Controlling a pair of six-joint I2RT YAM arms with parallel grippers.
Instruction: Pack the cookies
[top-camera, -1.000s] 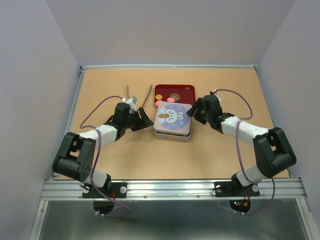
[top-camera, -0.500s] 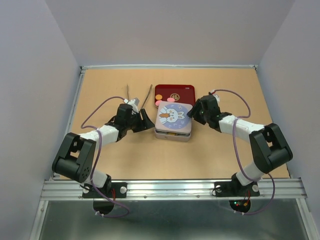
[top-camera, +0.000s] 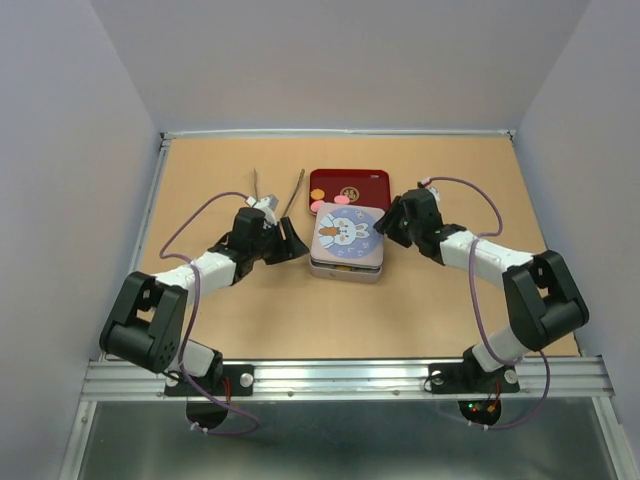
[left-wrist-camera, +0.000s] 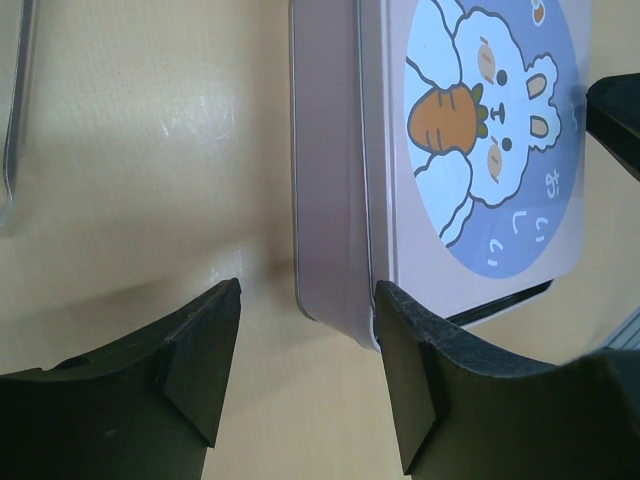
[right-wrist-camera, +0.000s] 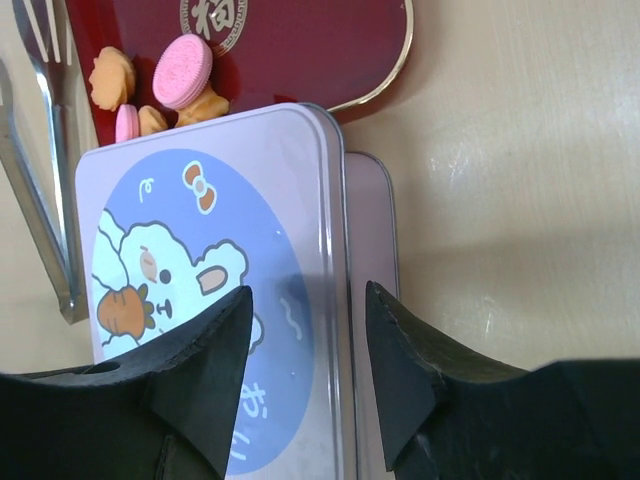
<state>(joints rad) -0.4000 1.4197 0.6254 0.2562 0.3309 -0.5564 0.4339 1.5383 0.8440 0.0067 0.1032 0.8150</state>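
Several cookies, pink and orange, lie at the left end of the dark red tray, just behind the tin. The cookies also show in the top view. The pale pink tin carries a lid with a rabbit picture, set askew so the base's edge shows. At the tin's left near corner my left gripper stands open, one finger on each side of that corner. My right gripper is open over the lid's right edge, which runs between its fingers.
Metal tongs lie on the table left of the tray, one arm further left than the other. The tongs also show beside the tin in the right wrist view. Grey walls close the table in at the back and on both sides.
My right gripper has shifted a little toward the tin and its jaws have narrowed slightly. The left gripper and the tin look unmoved.
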